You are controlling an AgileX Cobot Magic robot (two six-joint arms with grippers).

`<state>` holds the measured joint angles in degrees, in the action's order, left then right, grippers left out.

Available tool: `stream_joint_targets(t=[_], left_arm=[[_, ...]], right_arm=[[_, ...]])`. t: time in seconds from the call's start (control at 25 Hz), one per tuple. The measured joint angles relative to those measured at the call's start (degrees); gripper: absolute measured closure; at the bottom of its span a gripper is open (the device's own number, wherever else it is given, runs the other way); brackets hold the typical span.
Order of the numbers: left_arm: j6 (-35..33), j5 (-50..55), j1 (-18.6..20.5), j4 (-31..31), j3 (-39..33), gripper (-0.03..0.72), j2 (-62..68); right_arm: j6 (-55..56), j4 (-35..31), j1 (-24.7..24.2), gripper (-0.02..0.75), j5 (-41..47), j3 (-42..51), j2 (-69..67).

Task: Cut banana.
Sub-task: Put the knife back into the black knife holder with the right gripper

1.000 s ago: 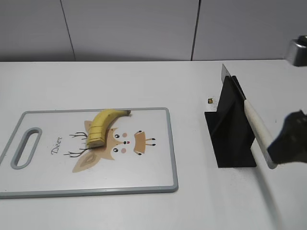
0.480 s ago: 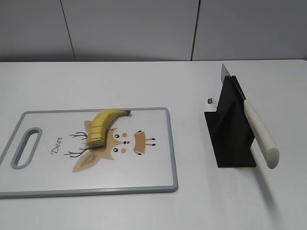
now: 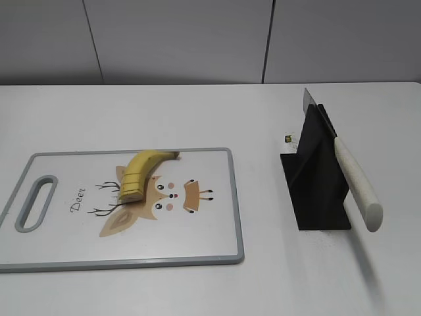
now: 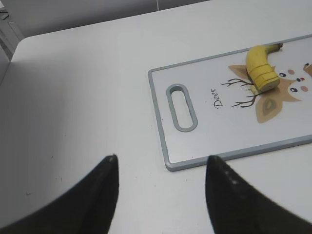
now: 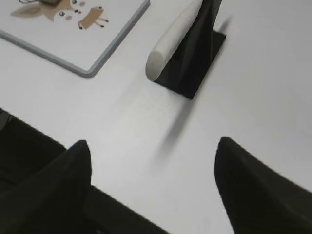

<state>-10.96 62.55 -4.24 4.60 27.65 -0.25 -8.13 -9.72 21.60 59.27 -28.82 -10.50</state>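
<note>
The banana [image 3: 141, 174], short, curved and yellow with slice lines near its blunt end, lies on the white cutting board [image 3: 197, 243] over a deer print; it also shows in the left wrist view [image 4: 262, 69]. The knife [image 3: 355, 181], with a cream handle, rests in a black stand [image 3: 316, 191]; its handle shows in the right wrist view [image 5: 173, 39]. My left gripper [image 4: 161, 163] is open and empty above the table left of the board. My right gripper [image 5: 153, 148] is open and empty near the table's front edge, short of the knife handle. Neither gripper shows in the exterior view.
The board [image 4: 168, 161] has a grey rim and a handle slot [image 4: 181, 107] at its left end. A small dark speck [image 3: 288, 138] lies on the table behind the black stand [image 5: 195, 53]. The table's front edge [image 5: 122, 204] runs under my right gripper.
My right gripper, which was at the knife handle's end at the right edge of the exterior view, has pulled back out of that view. The knife stays in the stand. The banana has not moved.
</note>
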Motion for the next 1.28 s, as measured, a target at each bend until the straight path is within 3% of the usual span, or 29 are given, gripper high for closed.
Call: stream_joint_targets(t=[0.2, 0.44, 0.88, 1.28], left_arm=[[0.0, 0.0, 0.0, 0.0, 0.0, 0.138, 0.0], [0.0, 0.0, 0.0, 0.08, 0.0, 0.143, 0.0], [0.0, 0.0, 0.0, 0.08, 0.0, 0.152, 0.0], [0.0, 0.0, 0.0, 0.08, 0.0, 0.153, 0.0]], right_arm=[[-0.06, 1.02, 0.0, 0.145, 0.12, -0.01, 9.18], [-0.06, 0.53, -0.35, 0.146, 0.47, -0.01, 10.83], [-0.06, -0.13, -14.24, 0.147, 0.52, -0.01, 10.83], [-0.06, -0.22, -15.22, 0.147, 0.52, -0.01, 10.83]])
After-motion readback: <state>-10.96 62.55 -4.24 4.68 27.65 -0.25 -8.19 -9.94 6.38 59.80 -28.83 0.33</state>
